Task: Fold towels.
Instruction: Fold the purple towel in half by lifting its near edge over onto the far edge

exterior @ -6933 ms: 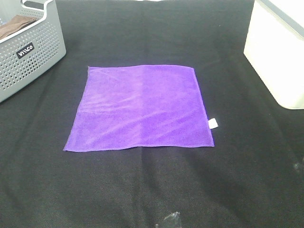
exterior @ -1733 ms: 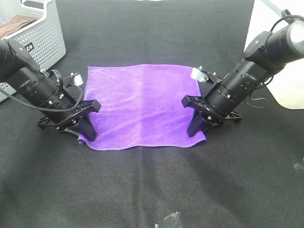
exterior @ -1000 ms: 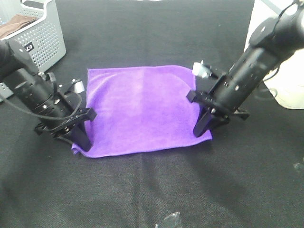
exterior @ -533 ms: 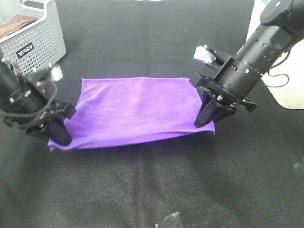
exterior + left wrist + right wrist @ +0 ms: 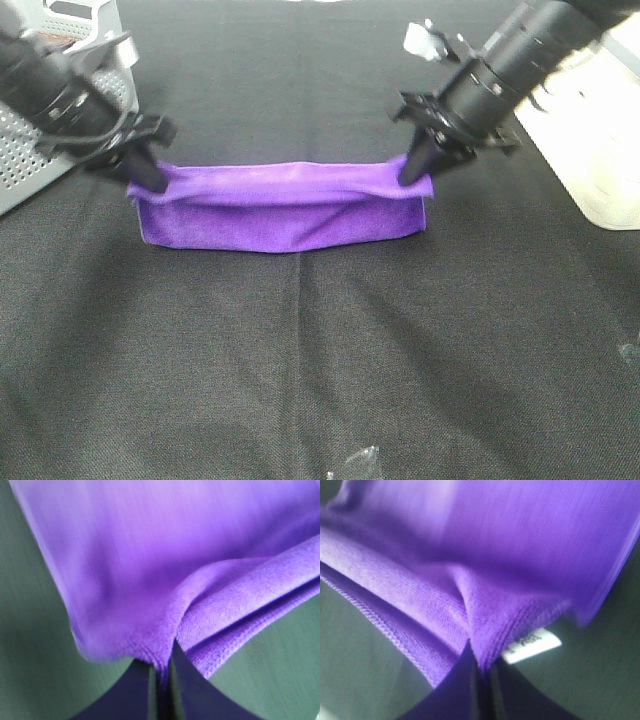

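Observation:
A purple towel [image 5: 280, 215] is doubled over in a long band on the black table. My left gripper [image 5: 152, 180] is shut on its left corner, and my right gripper [image 5: 412, 175] is shut on its right corner; both hold the near edge up over the far edge. The left wrist view shows the dark fingers [image 5: 135, 690] pinching the purple cloth [image 5: 165, 580]. The right wrist view shows the same pinch, with the towel [image 5: 470, 570] and its white label [image 5: 532, 645] beside the fingers [image 5: 455, 690].
A grey perforated basket [image 5: 40, 160] stands at the back left, close behind my left arm. A white box [image 5: 590, 130] stands at the right, close to my right arm. The table [image 5: 320, 360] is covered in black cloth.
Both grippers have lifted the towel's near corners and carried them away from the camera over the towel. The flat towel is now folded in half into a narrow band.

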Available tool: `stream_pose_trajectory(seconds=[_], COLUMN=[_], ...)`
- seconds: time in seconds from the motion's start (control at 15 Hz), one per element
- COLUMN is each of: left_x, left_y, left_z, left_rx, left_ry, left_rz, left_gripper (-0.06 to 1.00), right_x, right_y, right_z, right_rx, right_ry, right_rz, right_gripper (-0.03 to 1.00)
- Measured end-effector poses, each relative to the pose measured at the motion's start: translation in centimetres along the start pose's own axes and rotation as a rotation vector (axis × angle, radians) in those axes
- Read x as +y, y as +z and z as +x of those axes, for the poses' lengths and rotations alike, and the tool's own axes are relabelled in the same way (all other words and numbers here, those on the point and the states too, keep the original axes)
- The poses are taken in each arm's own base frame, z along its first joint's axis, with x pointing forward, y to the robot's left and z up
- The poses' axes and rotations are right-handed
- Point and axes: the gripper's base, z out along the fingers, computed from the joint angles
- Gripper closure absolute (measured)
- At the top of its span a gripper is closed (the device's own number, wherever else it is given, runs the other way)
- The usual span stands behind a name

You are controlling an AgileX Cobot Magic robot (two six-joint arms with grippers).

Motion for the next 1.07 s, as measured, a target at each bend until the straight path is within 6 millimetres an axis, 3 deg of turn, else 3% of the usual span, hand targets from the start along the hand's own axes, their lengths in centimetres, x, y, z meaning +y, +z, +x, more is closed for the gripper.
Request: stream_pose_trajectory(seconds=[0.27, 0.47, 0.73, 1.07], left_x=[1.4, 2.6, 3.7, 4.3], left_y=[3.0, 5.7, 8.4, 9.5], left_z=[-3.9, -5.7, -6.7, -6.6], left_rx=[-0.037, -0.049, -0.053, -0.037], left_ry=[0.017, 0.026, 0.023, 0.018], left_rz=[-0.011, -0.016, -0.021, -0.035], left_gripper=[0.94, 0.94, 0.94, 0.94], right_x=[-3.6, -5.4, -7.6, -8.5], right_y=[1.5, 3.6, 5.9, 7.7], right_z=[-4.3, -5.9, -6.4, -6.2], right_rx=[-0.06, -0.062, -0.054, -0.05], right_ry=[0.039, 0.038, 0.076, 0.093], right_rz=[0.017, 0.017, 0.023, 0.029], right_gripper=[0.97, 0.97, 0.97, 0.97])
